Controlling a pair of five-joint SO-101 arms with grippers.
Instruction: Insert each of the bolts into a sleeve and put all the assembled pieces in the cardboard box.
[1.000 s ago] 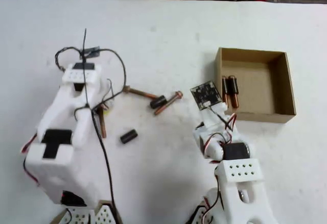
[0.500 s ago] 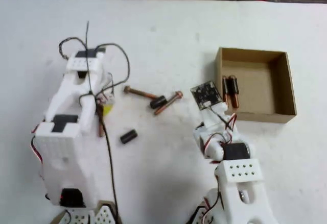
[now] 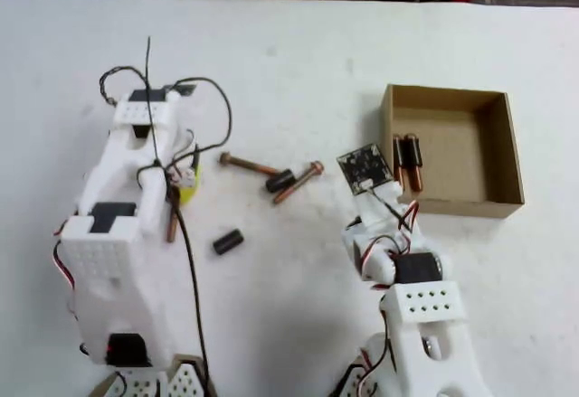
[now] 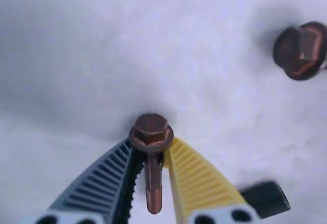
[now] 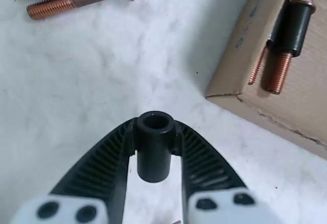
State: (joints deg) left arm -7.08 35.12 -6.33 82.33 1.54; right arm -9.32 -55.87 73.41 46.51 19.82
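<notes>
My left gripper (image 4: 150,151) is shut on a copper bolt (image 4: 151,131), gripped just under its hex head; in the high view this bolt (image 3: 172,225) sticks out beside the left arm. My right gripper (image 5: 153,132) is shut on a black sleeve (image 5: 153,150), bore facing outward, just above the table beside the cardboard box (image 5: 240,66). Two more bolts (image 3: 244,163) (image 3: 300,181) and a sleeve (image 3: 280,180) lie mid-table. Another loose sleeve (image 3: 228,241) lies nearer the arms. The box (image 3: 507,135) holds two assembled bolt-and-sleeve pieces.
Black cables (image 3: 213,112) loop off the left arm over the table. A small circuit board (image 3: 366,169) on the right wrist covers that gripper from above. White tabletop (image 3: 298,62) stretches beyond the parts.
The left arm has straightened and shifted slightly with the bolt still in its grip. The right arm, the loose parts and the box have stayed where they were.
</notes>
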